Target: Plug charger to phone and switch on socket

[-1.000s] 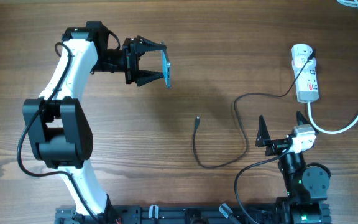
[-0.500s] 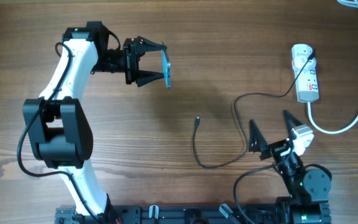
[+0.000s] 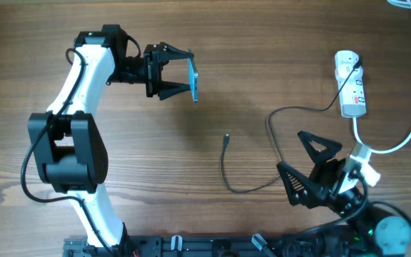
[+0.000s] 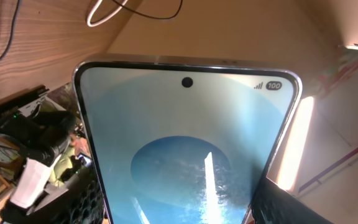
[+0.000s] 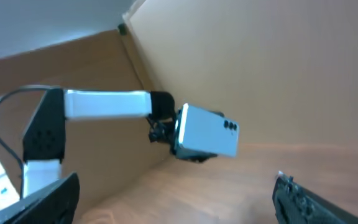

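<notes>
Evidently the left gripper (image 3: 188,73) pinches the phone (image 3: 193,78) on edge above the upper middle of the table, likely presenting its port. The right gripper (image 3: 289,150), spread wide and empty, is near right beside the charger (image 3: 224,153). Its tip lies mid-table, and its other end seems seated in the socket (image 3: 350,86), far right.

The phone (image 3: 193,78) is at the upper middle, the socket (image 3: 350,84) lies far right on the worktop (image 3: 262,43), and the charger (image 3: 226,140) loops between them.

- The table (image 3: 212,86) is evenly lit in the overhead view; only faint, soft shadows are cast.
- A bright reflected streak is seen on the phone (image 4: 188,155) screen; the right edge is overexposed.
- The right wrist view is blurred throughout.
</notes>
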Robot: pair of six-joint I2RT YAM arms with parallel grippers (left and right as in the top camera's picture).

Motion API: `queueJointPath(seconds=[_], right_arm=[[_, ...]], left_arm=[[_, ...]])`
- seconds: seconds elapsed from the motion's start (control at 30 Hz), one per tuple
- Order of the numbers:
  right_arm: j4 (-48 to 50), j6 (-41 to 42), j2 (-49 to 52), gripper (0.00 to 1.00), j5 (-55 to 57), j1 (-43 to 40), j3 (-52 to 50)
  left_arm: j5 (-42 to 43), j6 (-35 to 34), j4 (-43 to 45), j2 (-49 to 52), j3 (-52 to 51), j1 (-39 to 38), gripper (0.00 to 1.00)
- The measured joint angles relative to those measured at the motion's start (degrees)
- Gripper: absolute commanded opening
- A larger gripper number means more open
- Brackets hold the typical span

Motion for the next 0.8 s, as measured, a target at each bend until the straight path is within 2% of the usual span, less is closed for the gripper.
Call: queueJointPath(seconds=[0.07, 0.13, 0.17, 0.27, 0.37, 0.47, 0.57, 0.63, 0.7, 0.8], right_arm=[[-15.54, -6.69, 7.43, 1.00, -0.28, 0.04, 10.54], [-23.71, -13.29, 15.72, 1.00, -0.50, 0.04, 19.08], [-24.39, -14.71, 18.80, 1.00, -1.84, 0.04, 21.55], [-17.29, -11.82, 26.27, 1.00, -9.16, 0.09, 24.28], [-1.60, -2.23, 34.18, 0.99, -18.08, 0.24, 24.76], [-0.76, 3.13, 37.40, 1.00, -19.87, 2.19, 25.46], [-9.57, 4.22, 38.71, 1.00, -17.00, 5.64, 28.37], [-23.93, 1.11, 40.46, 0.99, -10.14, 10.16, 34.53], [-38.03, -3.26, 43.58, 1.00, -0.24, 15.32, 42.40], [-50.64, -7.65, 50.51, 0.99, 14.51, 23.96, 54.12]], left_arm=[[0.04, 0.02, 0.07, 0.00, 0.00, -0.11, 0.70], [0.02, 0.17, 0.04, 0.00, 0.00, -0.28, 0.70], [0.04, 0.20, 0.04, 0.00, 0.00, -0.46, 0.70], [0.04, 0.22, 0.07, 0.00, 0.00, -1.16, 0.70], [0.02, 0.24, 0.09, 0.00, 0.00, -2.10, 0.69], [0.02, 0.33, 0.02, 0.00, -0.02, -2.62, 0.68], [0.02, 0.39, 0.02, 0.00, -0.02, -2.67, 0.68], [0.02, 0.39, 0.09, 0.00, -0.02, -2.67, 0.68], [0.02, 0.39, 1.05, 0.00, -0.02, -2.67, 0.68], [0.02, 0.39, 1.79, 0.00, -0.02, -2.67, 0.67]])
